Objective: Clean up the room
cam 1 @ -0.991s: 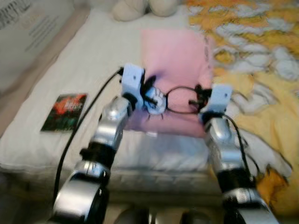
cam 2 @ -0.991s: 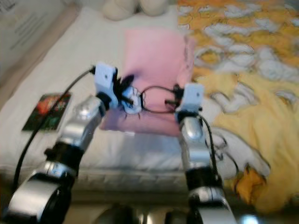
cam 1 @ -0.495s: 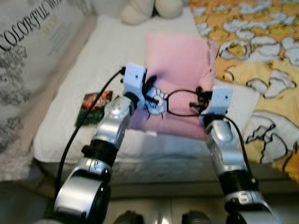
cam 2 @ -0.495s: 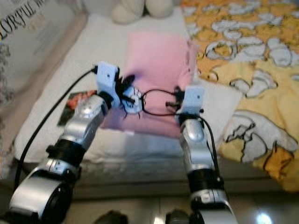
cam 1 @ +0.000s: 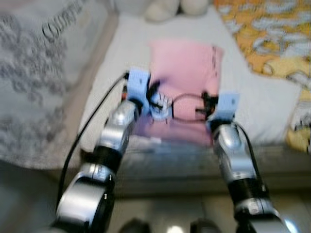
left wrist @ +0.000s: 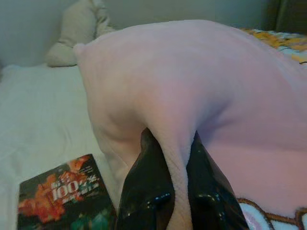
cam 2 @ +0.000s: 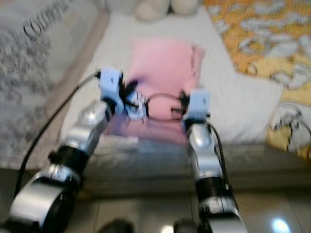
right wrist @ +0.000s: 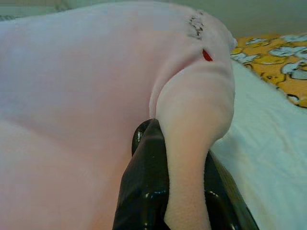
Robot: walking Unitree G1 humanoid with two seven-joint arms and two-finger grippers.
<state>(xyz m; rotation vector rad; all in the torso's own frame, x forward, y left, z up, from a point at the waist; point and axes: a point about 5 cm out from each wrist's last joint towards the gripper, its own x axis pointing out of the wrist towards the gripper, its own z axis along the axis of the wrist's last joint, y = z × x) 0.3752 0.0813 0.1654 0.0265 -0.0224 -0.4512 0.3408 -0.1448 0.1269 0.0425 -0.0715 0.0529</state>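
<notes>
While the robot is standing at the edge of the bed (cam 1: 272, 97), both of its arms are reaching out over the near side of the mattress. A pink pillow (cam 1: 187, 73) is being held up above the white sheet, near the middle of the bed, and both grippers are holding onto its side edges.

The left gripper (left wrist: 175, 191) is pinching a fold of the pink pillow. Its two black fingers (left wrist: 146, 191) are pressing on the soft cloth from both sides, and the cloth is bunching up between them. The right gripper (right wrist: 184, 191) is doing the same thing at the right side edge. Its black fingers (right wrist: 144, 191) are squeezing a thick fold of pink cloth, and the pillow is rising up like a little hill behind it.

A small book (left wrist: 60, 199) with a dark cover and red and orange pictures is lying flat on the white sheet, just beside the left gripper. A yellow and orange quilt (cam 1: 272, 29) with white shapes is covering the right side of the bed. A cream stuffed toy (cam 1: 175, 7) is sitting at the far end of the bed, past the pink pillow. A grey cloth with dark letters (cam 1: 43, 73) is hanging along the left side of the bed. The head views are a bit blurry.
</notes>
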